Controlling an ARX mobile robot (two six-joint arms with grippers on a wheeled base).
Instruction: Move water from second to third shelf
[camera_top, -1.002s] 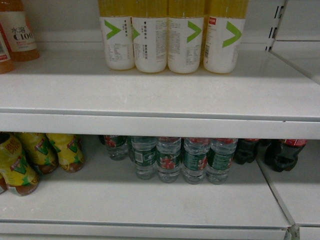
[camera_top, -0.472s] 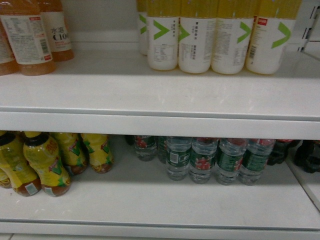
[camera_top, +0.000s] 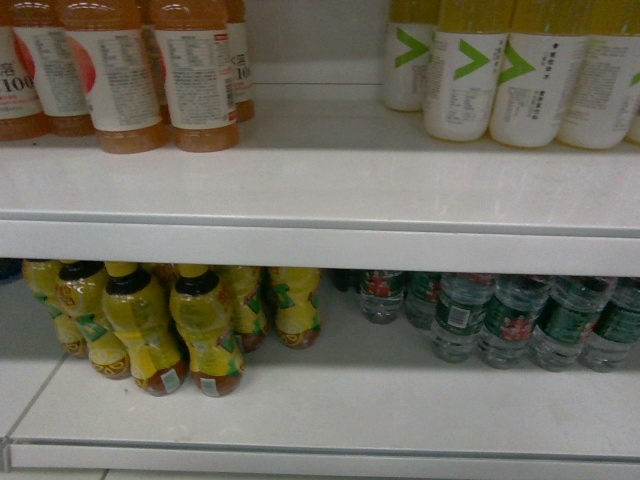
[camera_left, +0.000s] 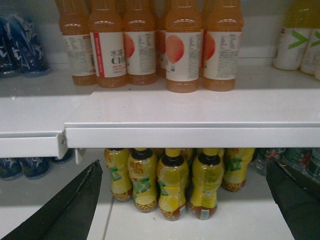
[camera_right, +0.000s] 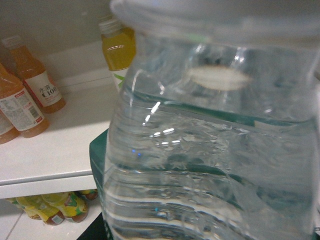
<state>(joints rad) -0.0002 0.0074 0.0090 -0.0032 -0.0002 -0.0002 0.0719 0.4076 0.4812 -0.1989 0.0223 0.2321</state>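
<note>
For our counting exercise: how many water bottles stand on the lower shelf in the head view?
6 water bottles: four in front, two behind left; others may be hidden.

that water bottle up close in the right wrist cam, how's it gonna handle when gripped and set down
The water bottle looks nearly full, so probably heavy for its size. Its thin ribbed clear wall may flex under squeeze. Smooth glossy plastic could slip, and a tall narrow shape may tip if set down crooked.

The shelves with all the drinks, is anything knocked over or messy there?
Nothing stands out. The orange bottles and white-labelled bottles stand upright on the upper shelf; the yellow bottles and water bottles stand below. One water bottle fills the right wrist view, too close to judge.
</note>
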